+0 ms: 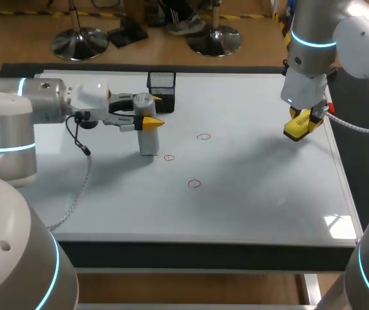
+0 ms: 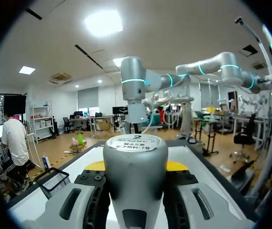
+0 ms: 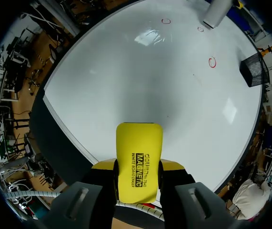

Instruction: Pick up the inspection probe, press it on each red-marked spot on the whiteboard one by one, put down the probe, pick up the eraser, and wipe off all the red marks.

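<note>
We see the left gripper (image 1: 147,121) clamped on the grey inspection probe (image 1: 147,139), one yellow-tipped finger on each side of its body. The left wrist view agrees: the probe (image 2: 136,176) fills the gap between the fingers. The probe stands upright with its lower end down at the whiteboard (image 1: 255,194), left of centre. We cannot tell whether it actually touches.

Just right of the probe's foot is the middle red mark (image 1: 168,157). A second red mark (image 1: 203,136) lies farther away and to the right. A third red mark (image 1: 194,183) is nearer and to the right. All three are small open circles, apart from each other.

The right gripper (image 1: 304,123) grasps the yellow eraser (image 1: 298,127), fingers pressed on its two long sides. The right wrist view shows the eraser (image 3: 138,167) sticking out ahead of the fingers. It hangs over the board's far right side, near the right edge, well apart from the marks.

A black mesh basket (image 1: 161,82) sits at the far edge, just behind the left gripper.
</note>
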You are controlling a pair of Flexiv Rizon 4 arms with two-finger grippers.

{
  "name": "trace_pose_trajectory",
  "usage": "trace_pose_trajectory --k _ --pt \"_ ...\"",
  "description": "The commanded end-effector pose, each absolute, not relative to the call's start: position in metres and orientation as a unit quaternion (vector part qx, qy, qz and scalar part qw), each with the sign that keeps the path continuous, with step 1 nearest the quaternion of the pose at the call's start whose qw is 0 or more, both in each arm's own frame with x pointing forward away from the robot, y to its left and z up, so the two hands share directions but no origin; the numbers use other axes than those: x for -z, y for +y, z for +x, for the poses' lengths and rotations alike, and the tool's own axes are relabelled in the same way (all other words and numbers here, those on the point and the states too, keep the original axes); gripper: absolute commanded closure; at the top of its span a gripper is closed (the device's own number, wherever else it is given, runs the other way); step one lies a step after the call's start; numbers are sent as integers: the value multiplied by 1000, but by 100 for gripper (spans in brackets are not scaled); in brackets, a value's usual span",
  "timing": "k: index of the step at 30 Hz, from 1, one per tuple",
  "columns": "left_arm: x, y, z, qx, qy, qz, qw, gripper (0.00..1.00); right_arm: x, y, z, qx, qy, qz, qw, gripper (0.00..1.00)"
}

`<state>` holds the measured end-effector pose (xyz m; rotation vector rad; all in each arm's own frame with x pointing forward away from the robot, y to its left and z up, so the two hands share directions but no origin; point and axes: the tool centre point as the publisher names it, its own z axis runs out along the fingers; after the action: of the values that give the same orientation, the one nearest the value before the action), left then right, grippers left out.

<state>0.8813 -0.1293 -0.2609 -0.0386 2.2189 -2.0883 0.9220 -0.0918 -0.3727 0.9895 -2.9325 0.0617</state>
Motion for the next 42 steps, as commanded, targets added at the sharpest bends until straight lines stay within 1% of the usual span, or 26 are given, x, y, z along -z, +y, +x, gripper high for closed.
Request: trace_pose_trajectory --k 1,12,25,42 --pt "251 -105 870 682 725 -41 82 100 372 -92 923 -21 -947 320 24 100" --pt "245 -47 869 672 719 -97 146 100 372 -92 923 -21 -947 320 24 100" --pt "240 12 851 657 705 -164 210 100 372 -92 923 -21 -947 320 24 100" --pt "240 56 839 639 695 -214 249 100 372 -92 923 -21 -947 320 24 100"
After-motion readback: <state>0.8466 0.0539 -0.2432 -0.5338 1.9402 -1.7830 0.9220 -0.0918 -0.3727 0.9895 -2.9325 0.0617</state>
